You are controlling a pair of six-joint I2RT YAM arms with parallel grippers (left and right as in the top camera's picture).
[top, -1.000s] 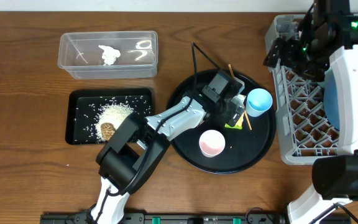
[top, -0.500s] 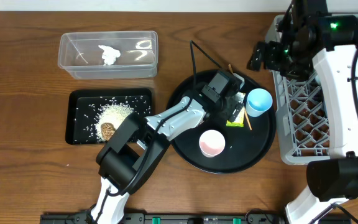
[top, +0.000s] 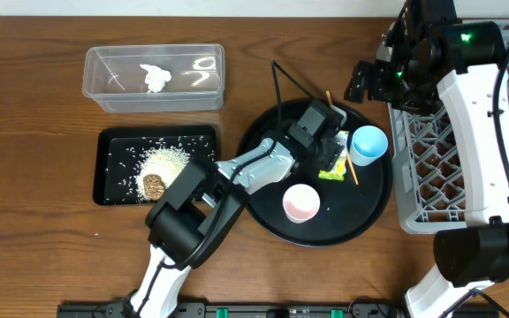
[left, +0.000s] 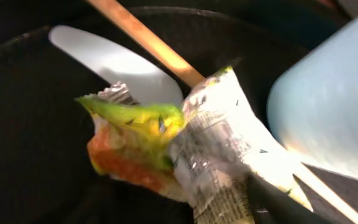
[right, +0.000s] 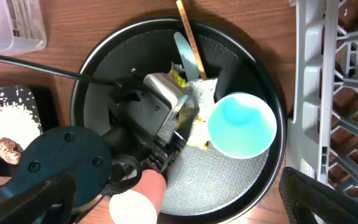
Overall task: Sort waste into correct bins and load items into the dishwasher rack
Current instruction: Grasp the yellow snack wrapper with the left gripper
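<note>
So the left gripper (top: pixel 332 159) is down in the round black tray (top: pixel 360 210), right on the printed wrapper (left: pixel 166 143). The wrapper lies toward the tray's right edge, jammed against the light blue cup (top: pixel 368 144), with the white utensil (left: pixel 114 61) and the chopstick (right: pixel 190 34) just behind it. One dark finger (left: pixel 267 202) touches the wrapper's corner, but honestly I can't tell if the jaws are pinching it. The right gripper (top: pixel 367 81) hangs by the grey rack's (top: pixel 431 168) left edge, jaws spread wide and holding nothing. The pink cup (top: pixel 301 204) sits near the tray's front edge. The tissue (top: pixel 155 78) is in the clear tub (top: pixel 104 87). The rice (top: pixel 166 161) and the brown lump (top: pixel 154 185) are in the flat black tray (top: pixel 116 141).
</note>
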